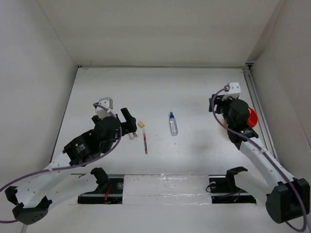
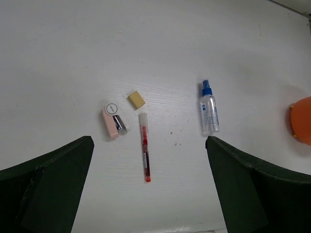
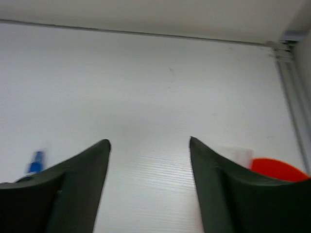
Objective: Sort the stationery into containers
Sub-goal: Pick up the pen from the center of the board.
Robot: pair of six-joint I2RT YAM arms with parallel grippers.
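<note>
Top view first: the clear bottle (image 1: 173,124) with the blue cap lies mid-table (image 1: 194,87), so I'll place everything off that. Left of the bottle there's a red pen (image 1: 145,143), a little tan eraser (image 1: 141,124), and a pink-white piece (image 1: 131,136) half tucked under the left gripper (image 1: 132,125). Well to the right of the bottle sits the red cup (image 1: 251,116), mostly blocked by the right gripper (image 1: 219,103), so you can't see into it from here. From up here I can't really judge either set of fingers.

The left wrist view sorts that out. Its fingers are spread wide with nothing between them, hanging above the pen. The pink-white piece shows whole here, farthest left of the bottle, just beside the eraser but not touching it. The cup is only an orange sliver, cut off at the right edge.

The right wrist view is blurry. Its fingers are parted and hold nothing. The bottle is just a blue cap poking out behind the left finger, and the cup's rim peeks out behind the right one.
</note>
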